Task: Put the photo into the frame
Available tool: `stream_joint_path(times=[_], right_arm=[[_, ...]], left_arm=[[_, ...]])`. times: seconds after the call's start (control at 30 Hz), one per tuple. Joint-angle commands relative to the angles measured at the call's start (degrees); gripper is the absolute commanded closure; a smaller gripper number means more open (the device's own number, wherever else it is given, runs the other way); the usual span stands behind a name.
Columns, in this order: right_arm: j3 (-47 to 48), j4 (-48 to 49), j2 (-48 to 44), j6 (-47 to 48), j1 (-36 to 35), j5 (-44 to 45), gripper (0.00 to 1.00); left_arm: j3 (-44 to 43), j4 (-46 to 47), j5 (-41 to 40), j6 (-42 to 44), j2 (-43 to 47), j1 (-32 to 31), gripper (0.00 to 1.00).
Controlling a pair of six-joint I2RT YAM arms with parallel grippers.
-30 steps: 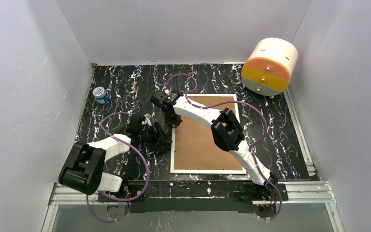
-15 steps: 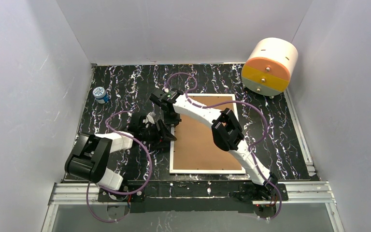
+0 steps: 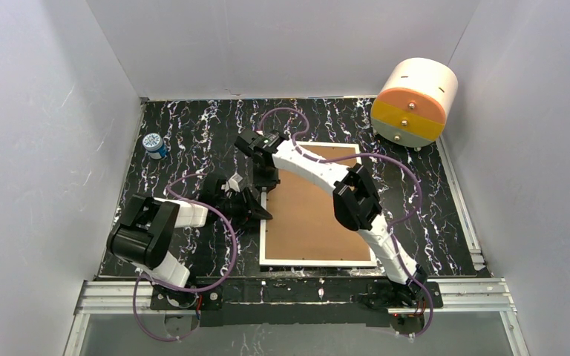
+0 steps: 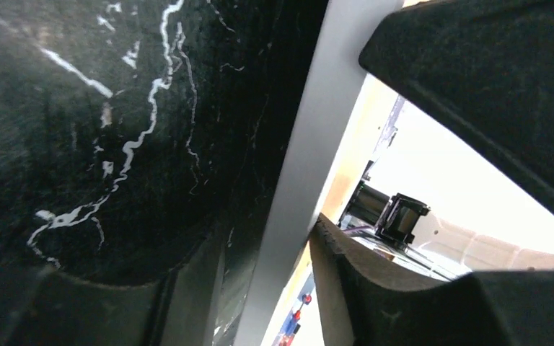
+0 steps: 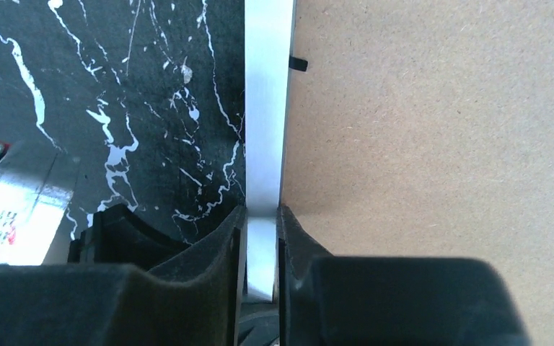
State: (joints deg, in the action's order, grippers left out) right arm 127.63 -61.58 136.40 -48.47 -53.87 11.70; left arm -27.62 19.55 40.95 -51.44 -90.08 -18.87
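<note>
Black marbled tabletop [image 3: 193,133] — frame [image 3: 312,215] face down at centre, brown back up; photo unseen. Right gripper [image 5: 262,216] pinched on white left rim; left gripper [image 3: 254,210] part-open astride it, hold unclear. Probably stiff, light, pane fragile — best gripped by rim.

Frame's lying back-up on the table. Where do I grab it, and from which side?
Pinch the narrow white rim on the left long edge of the frame, coming in from the left over the bare table. Its left edge is lifted a little, and only that thin edge fits between fingers; the right gripper pinches it that way.
</note>
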Motion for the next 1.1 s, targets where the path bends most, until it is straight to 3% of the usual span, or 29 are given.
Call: stream_joint_path(times=[0.0,0.07,0.27,0.43,0.63,0.8,0.97,1.07], right_arm=[[-0.10,2.39,-6.89,-1.89,1.00,-3.43,0.99],[-1.48,3.10,-7.60,-1.98,1.21,-4.11,0.99],[-3.23,3.31,-9.30,-2.11,2.00,-5.22,0.99],[-5.07,3.34,-11.79,-2.12,3.09,-4.02,0.63],[-5.60,2.72,-15.30,-0.91,5.01,-3.38,0.43],[-8.10,3.02,-20.04,0.43,8.21,-2.80,0.43],[-11.54,3.04,-25.96,1.36,10.74,-2.02,0.43],[-12.47,2.93,-28.99,1.45,11.94,-3.54,0.43]], left_arm=[[2.63,1.63,3.09,-1.28,-0.82,-0.10,0.61],[2.84,4.92,4.95,-3.20,-0.09,-0.07,0.63],[0.66,5.93,6.53,-4.14,3.25,0.14,0.83],[-0.94,1.96,7.20,-1.25,3.86,1.26,0.93],[-3.33,1.16,11.18,-1.15,6.46,3.65,1.00],[-10.82,-12.14,10.68,6.25,10.00,5.43,1.00],[-22.13,-32.37,4.61,17.62,11.47,5.89,1.00],[-27.86,-39.62,0.63,20.76,11.96,6.00,1.00]])
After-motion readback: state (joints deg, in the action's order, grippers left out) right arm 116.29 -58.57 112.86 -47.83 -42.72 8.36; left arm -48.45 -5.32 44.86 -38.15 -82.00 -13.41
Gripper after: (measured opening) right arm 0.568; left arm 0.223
